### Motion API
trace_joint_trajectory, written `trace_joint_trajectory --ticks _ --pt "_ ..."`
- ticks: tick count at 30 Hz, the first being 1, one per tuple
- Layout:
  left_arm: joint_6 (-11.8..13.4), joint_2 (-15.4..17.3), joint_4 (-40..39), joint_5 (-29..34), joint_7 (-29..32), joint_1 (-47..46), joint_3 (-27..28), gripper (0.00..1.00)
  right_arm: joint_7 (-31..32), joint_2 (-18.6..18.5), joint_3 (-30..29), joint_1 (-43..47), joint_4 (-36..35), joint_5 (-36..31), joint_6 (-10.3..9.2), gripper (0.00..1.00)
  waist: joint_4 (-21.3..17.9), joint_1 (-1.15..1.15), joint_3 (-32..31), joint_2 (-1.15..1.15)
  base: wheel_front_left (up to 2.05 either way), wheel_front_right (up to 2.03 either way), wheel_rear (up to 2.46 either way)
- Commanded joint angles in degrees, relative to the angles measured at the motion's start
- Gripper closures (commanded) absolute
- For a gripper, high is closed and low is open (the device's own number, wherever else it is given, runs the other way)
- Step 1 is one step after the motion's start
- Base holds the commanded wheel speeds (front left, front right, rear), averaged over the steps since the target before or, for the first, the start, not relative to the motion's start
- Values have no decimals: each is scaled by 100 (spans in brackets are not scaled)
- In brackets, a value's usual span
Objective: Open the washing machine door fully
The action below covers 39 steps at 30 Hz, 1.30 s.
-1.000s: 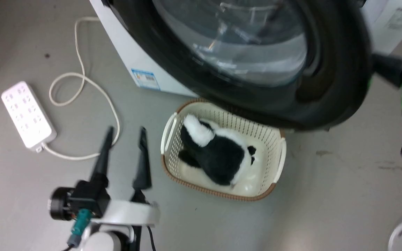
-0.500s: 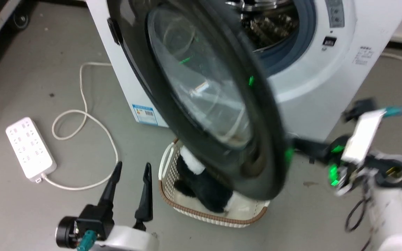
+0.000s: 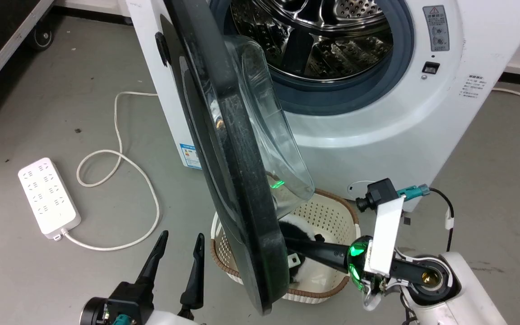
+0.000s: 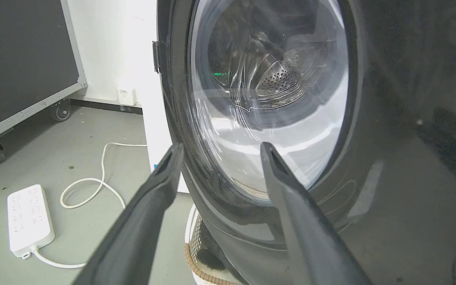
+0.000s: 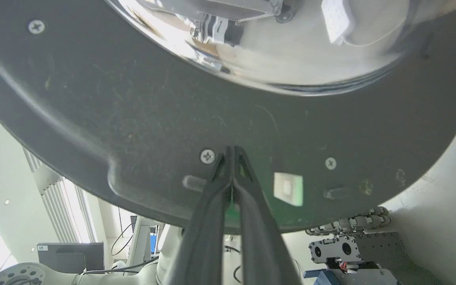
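Right gripper [image 5: 232, 150] has its two long dark fingers pressed together with nothing between them. Their tips touch the dull inner face of the large round black washing machine door [image 3: 237, 180], near its lower rim and just beside a silver screw [image 5: 207, 156]. A green light glows at the base of this gripper.

Left gripper [image 3: 182, 234] hangs low on the outer side of the door with its fingers spread wide and empty. In the left wrist view those fingers point at the door's glossy front, close to it but apart from it.

From the head view the door stands out from the white boxy front-loading washing machine [image 3: 377, 131], hinged on the machine's left side and seen almost edge-on. Its bulging clear glass bowl [image 3: 269, 135] faces the opening. Behind it the shiny perforated steel drum [image 3: 323, 40] lies exposed inside a grey rubber ring [image 3: 377, 85]. A small blue label [image 3: 190, 155] sits low on the machine's side.

Below the door's lower edge, on the grey floor, sits a cream plastic laundry basket with a brown rim [image 3: 348, 205], holding a black and white plush toy [image 3: 292, 229]. Well to the left lies a white power strip [image 3: 48, 196] with a looping white cable [image 3: 120, 158].
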Motion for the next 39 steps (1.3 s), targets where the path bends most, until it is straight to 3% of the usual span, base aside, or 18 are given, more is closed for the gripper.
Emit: trace_joint_trajectory --ticks 1,2,3,4,5,9,12,19,20,21,22,23,25,26,27,28,32,39 --pt "-17 6 7 -42 -32 49 18 0 -80 13 0 78 -52 -1 6 100 -1 0 14 0 0 0 0" --pt "-15 6 3 -50 -32 38 30 0 -153 13 -21 70 -67 -55 6 100 -6 0 19 0 0 0 0" --pt "-12 6 -1 -57 -32 27 44 0 -258 13 -69 57 -98 -161 6 82 -16 0 22 0 0 0 0" --pt "-7 6 -5 -64 -32 16 59 0 -386 12 -141 47 -132 -276 6 11 -31 0 19 0 0 0 0" --pt "0 6 -5 -70 -32 5 76 0 -513 9 -223 44 -157 -385 6 0 -51 0 6 0 0 0 0" --pt "33 6 -18 -101 -32 -16 158 0 -1110 -99 -579 34 -482 -893 6 0 -178 0 -66 0 0 0 0" --pt "61 6 -4 -114 -32 -24 232 0 -1899 -374 -699 33 -998 -1671 6 0 -307 0 -124 0 0 0 0" --pt "74 6 -22 -139 -32 -43 466 0 -4301 -1581 -253 374 -1768 -4283 6 0 -605 0 -280 0 0 0 0" --pt "69 6 -29 -135 -32 -30 503 0 -4615 -1711 -244 456 -1781 -4678 6 0 -643 0 -294 0 0 0 0" --pt "54 6 -41 -130 -32 -5 630 0 -5350 -1772 -524 743 -1722 -5760 6 0 -761 0 -326 0 0 0 0" --pt "54 6 -41 -130 -32 -5 630 0 -5350 -1772 -524 743 -1722 -5760 6 0 -761 0 -326 0 0 0 0" --pt "23 6 -101 -121 -32 59 727 0 -5848 -1272 -1239 1270 -1716 -6888 6 0 -861 0 -364 0 0 0 0" --pt "13 6 -111 -116 -32 75 739 0 -5928 -1107 -1392 1420 -1765 -7111 6 0 -876 0 -371 0 0 0 0" --pt "4 6 -144 -109 -32 126 759 0 -6097 -745 -1712 1734 -1886 -7533 6 0 -910 0 -390 0 0 0 0" --pt "4 6 -144 -109 -32 126 759 0 -6097 -745 -1712 1734 -1886 -7533 6 0 -910 0 -390 0 0 0 0" --pt "-8 6 -152 -105 -32 173 767 0 -6267 -392 -1985 2043 -1996 -7886 6 0 -934 0 -403 0 0 0 0" --pt "-15 6 -142 -113 -32 273 747 0 -6549 -35 -2307 2558 -2032 -8364 6 0 -958 0 -425 0 0 0 0" --pt "-16 6 -97 -63 -32 354 680 0 -6678 11 -2411 2696 -1815 -8246 6 0 -971 0 -466 0 0 0 0"
